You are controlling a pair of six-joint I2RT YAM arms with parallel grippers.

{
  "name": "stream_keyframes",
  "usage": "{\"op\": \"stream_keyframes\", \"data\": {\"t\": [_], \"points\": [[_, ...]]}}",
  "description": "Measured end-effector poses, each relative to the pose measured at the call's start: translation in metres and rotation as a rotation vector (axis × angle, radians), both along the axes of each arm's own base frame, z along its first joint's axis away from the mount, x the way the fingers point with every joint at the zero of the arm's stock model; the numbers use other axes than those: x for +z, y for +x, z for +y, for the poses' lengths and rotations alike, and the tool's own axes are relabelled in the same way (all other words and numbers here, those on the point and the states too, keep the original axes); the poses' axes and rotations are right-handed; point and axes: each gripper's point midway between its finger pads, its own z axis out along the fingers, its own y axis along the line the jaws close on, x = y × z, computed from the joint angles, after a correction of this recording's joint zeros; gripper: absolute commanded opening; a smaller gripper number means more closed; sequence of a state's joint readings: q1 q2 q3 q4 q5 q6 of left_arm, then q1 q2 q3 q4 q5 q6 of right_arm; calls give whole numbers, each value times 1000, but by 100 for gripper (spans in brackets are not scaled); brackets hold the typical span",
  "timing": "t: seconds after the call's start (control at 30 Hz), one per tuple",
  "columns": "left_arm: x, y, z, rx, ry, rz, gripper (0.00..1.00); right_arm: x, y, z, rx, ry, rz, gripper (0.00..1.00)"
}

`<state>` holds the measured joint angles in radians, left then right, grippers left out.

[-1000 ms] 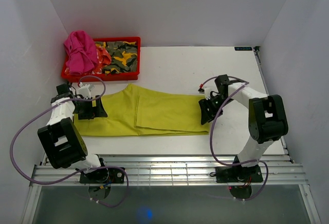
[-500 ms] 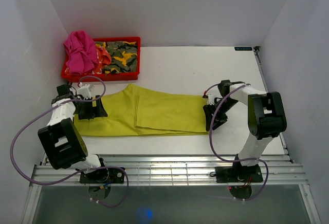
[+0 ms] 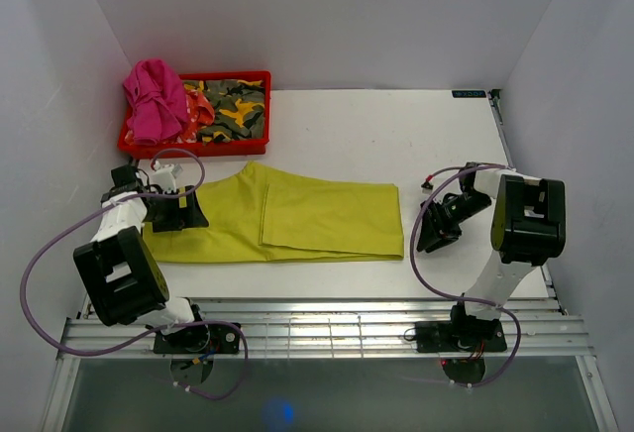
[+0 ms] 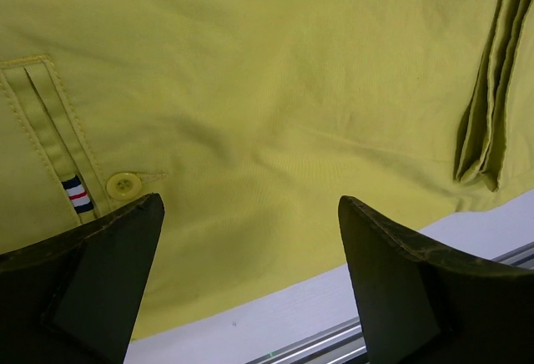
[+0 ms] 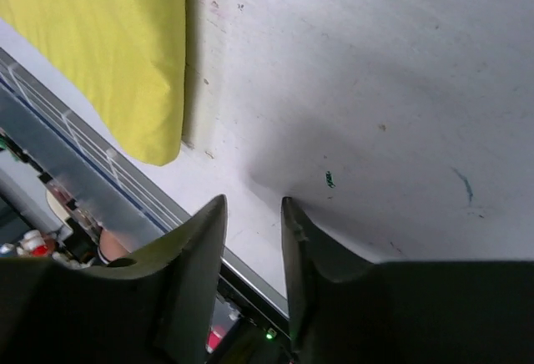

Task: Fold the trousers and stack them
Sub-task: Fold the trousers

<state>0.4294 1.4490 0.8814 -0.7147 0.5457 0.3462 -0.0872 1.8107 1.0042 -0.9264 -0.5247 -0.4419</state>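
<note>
The lime yellow-green trousers (image 3: 297, 216) lie flat across the table, folded lengthwise, waist at the left and the folded leg end at the right. My left gripper (image 3: 193, 210) is open and hovers over the waist end. In the left wrist view the cloth (image 4: 275, 88) with a back-pocket button (image 4: 124, 184) fills the space between the wide-apart fingers of the left gripper (image 4: 250, 214). My right gripper (image 3: 430, 236) is on bare table to the right of the trousers' folded end, apart from it. In the right wrist view the right gripper (image 5: 254, 205) is empty with a narrow gap, and a corner of the folded end (image 5: 100, 55) lies beyond.
A red bin (image 3: 263, 80) at the back left holds a pink garment (image 3: 154, 95) and camouflage cloth (image 3: 233, 110). White walls close in the table on three sides. A metal rail (image 3: 317, 323) runs along the near edge.
My right gripper has drawn back to the right, off the trousers' folded end and onto bare table. The left gripper and the trousers have stayed put.
</note>
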Motion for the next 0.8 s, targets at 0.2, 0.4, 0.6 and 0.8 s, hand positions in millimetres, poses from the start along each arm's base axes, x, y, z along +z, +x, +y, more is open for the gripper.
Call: {"op": "stream_keyframes", "data": {"t": [0.2,0.4,0.6,0.8], "points": [[0,1,0,0,-3,-3,96,16,8,14,-33,133,-24,65],[0,2,0,0,-1,-6,98,14,42,25,-90,189,-89,61],[1,1,0,5,-6,1,98,11,50,45,-147,250,-43,57],[8,3,0,11,-7,-3,98,8,57,63,-139,267,-54,42]]}}
